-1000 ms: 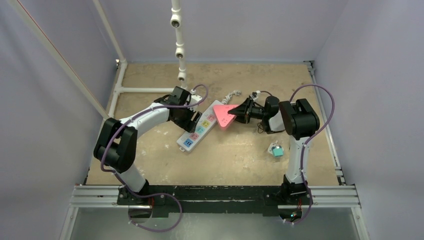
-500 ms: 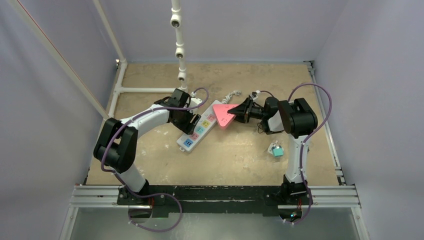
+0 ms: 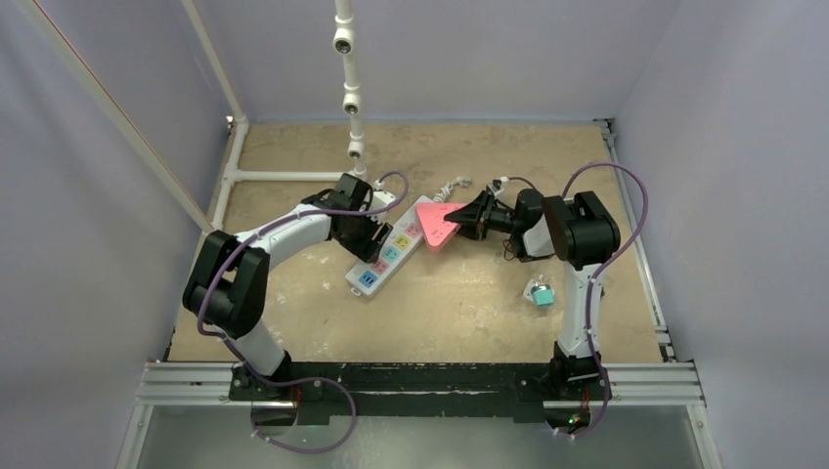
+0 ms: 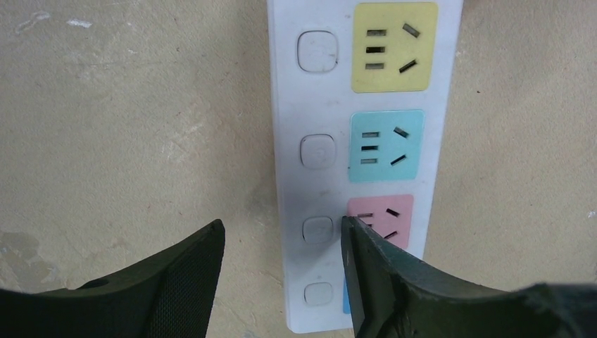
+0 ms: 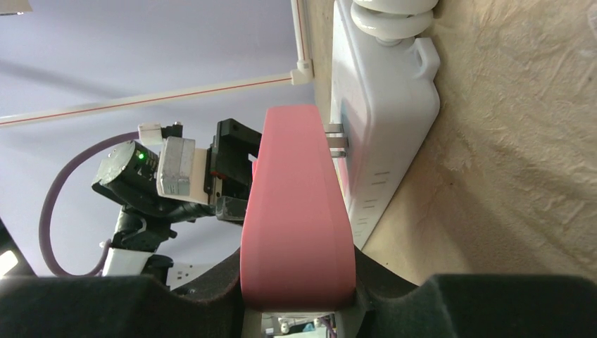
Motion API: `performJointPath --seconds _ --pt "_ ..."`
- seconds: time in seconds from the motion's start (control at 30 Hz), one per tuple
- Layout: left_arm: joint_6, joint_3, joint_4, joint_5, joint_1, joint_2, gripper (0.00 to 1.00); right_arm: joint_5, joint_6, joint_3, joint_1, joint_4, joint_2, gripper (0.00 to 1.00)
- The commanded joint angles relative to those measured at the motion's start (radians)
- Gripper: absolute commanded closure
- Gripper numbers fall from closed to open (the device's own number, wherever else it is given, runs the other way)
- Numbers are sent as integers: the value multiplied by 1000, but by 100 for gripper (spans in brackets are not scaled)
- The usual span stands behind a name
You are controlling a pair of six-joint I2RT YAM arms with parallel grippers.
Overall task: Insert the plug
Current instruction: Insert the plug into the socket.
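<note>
A white power strip point(image 3: 389, 252) with yellow, cyan, pink and blue sockets lies slantwise mid-table. My right gripper point(image 3: 467, 219) is shut on a pink triangular plug point(image 3: 437, 224) at the strip's far end. In the right wrist view the plug point(image 5: 299, 211) sits clamped in the gripper point(image 5: 298, 282), and its metal prongs point(image 5: 336, 139) meet the strip's face point(image 5: 384, 105). My left gripper point(image 4: 281, 225) hangs open over the strip's near end point(image 4: 320, 176). One finger is above the bare table and the other above the pink socket point(image 4: 394, 211).
A small teal and silver object point(image 3: 540, 293) lies on the table to the right. A white pipe frame with hanging fittings point(image 3: 350, 98) stands at the back left. The strip's white cable point(image 3: 452, 186) curls behind the plug.
The left gripper has edged slightly along the strip and its jaws look a little narrower. The right gripper and plug stay in nearly the same place.
</note>
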Motion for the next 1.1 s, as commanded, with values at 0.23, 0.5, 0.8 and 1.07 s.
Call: performJointPath --seconds 0.23,0.5,0.8,1.07 --pt "27 -19 27 -2 5 -26 42 2 -96 4 9 -136 -12 100" --pt "33 32 4 0 5 -25 42 38 -227 15 8 -371 -29 100" --pt "-3 247 -38 38 -1 37 38 98 -385 2 9 -553 -23 100" --pt "1 375 16 30 -72 168 33 135 -362 -33 8 -515 -14 100"
